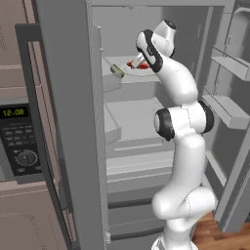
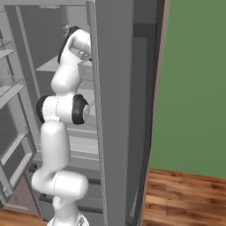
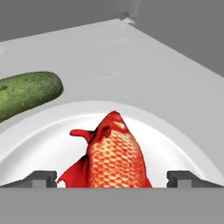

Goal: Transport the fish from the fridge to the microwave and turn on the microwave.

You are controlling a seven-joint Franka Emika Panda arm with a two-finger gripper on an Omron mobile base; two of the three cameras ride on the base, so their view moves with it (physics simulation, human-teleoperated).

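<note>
claw [image 3: 112, 178]: spread wide, tips astride the fish [image 3: 114, 157]
fish: on plate [image 3: 175, 140], cucumber [image 3: 26, 94] at 10 o'clock
advice: sink lower, pinch mid-body

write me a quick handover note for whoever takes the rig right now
Gripper: open, holding nothing, one fingertip on each side of the fish.
Fish: lies on a white plate on an upper shelf of the open fridge, a cucumber beside the plate.
Microwave: left of the fridge, display lit.
Done: arm reached in over the fish.
Left: close on the fish, carry it to the microwave, switch it on.
</note>
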